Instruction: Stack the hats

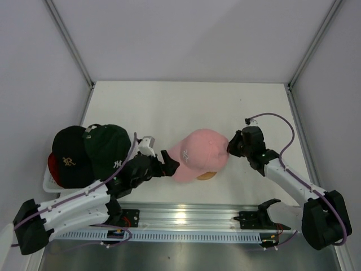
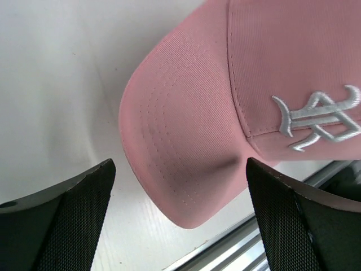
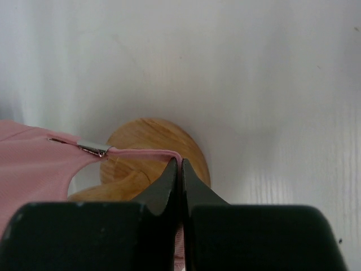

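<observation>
Right gripper [image 3: 180,165] pinches pink hat [image 1: 200,152] by its strap [image 3: 141,151] (wooden stand [image 3: 152,135] beneath). Left gripper [image 2: 179,164] gapes wide at the brim [image 2: 163,124].

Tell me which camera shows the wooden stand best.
The right wrist view: the wooden stand sits mid-frame, its rounded top clear behind the shut right gripper pinching the strap of the pink cap. The top view shows only a sliver under that cap; the left wrist view shows none.

wooden stand [image 1: 206,175]: mostly under pink cap [image 1: 198,153] | red cap [image 1: 52,166]: mostly beneath black cap [image 1: 70,153]
</observation>
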You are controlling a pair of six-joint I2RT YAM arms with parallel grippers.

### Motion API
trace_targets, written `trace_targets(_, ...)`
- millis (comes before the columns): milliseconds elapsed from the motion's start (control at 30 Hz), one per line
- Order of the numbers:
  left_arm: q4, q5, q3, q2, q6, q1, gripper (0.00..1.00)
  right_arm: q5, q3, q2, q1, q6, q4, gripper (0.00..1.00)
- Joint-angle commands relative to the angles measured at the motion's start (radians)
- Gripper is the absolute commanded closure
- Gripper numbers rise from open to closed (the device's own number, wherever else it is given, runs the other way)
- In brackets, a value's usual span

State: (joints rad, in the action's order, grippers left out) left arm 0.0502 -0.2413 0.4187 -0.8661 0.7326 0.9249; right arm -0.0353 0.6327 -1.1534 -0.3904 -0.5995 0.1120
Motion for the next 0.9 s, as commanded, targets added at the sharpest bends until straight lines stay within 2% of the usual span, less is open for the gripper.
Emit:
trace_targets(0, 0.125, -0.127, 0.026, 0.12, 0.162, 0.005, 0.0, 0.138, -0.036, 0.073, -0.001, -0.089, 0.084, 1.0)
trace_targets(100, 0.082, -0.127, -0.009, 0.183, 0.186, 0.005, 0.0, 0.173, -0.076, 0.144, -0.007, -0.134, 0.104, 1.0)
trace_targets(233, 0.042, -0.156, -0.012, 0.153, 0.203, 0.005, 0.01, 0.219, -0.105, 0.233, -0.008, -0.167, 0.129, 0.97)
trace_targets(333, 0.008, -0.179, 0.005, 0.084, 0.197, 0.005, 0.01, 0.216, -0.125, 0.268, -0.007, -0.186, 0.146, 0.96)
trace_targets(433, 0.06, -0.22, 0.074, -0.01, 0.192, 0.005, 0.01, 0.201, -0.133, 0.291, -0.007, -0.194, 0.169, 0.96)
trace_targets(533, 0.096, -0.233, 0.127, -0.085, 0.188, 0.005, 0.01, 0.178, -0.149, 0.3, -0.007, -0.206, 0.181, 0.9)
trace_targets(633, 0.064, -0.24, 0.14, -0.122, 0.174, 0.003, 0.02, 0.16, -0.166, 0.316, -0.008, -0.204, 0.196, 0.68)
trace_targets(667, 0.041, -0.24, 0.135, -0.126, 0.159, 0.002, 0.02, 0.161, -0.16, 0.32, -0.008, -0.2, 0.207, 0.49)
trace_targets(733, -0.027, -0.233, 0.137, -0.131, 0.111, -0.003, 0.1, 0.185, -0.14, 0.342, -0.007, -0.171, 0.25, 0.34)
trace_targets(767, -0.044, -0.228, 0.138, -0.132, 0.094, -0.012, 0.15, 0.201, -0.127, 0.348, -0.008, -0.163, 0.268, 0.22)
trace_targets(800, -0.084, -0.221, 0.138, -0.134, 0.074, -0.02, 0.24, 0.228, -0.09, 0.363, -0.008, -0.155, 0.287, 0.18)
trace_targets(867, -0.085, -0.214, 0.163, -0.151, 0.039, -0.043, 0.3, 0.248, -0.05, 0.377, -0.007, -0.128, 0.33, 0.11)
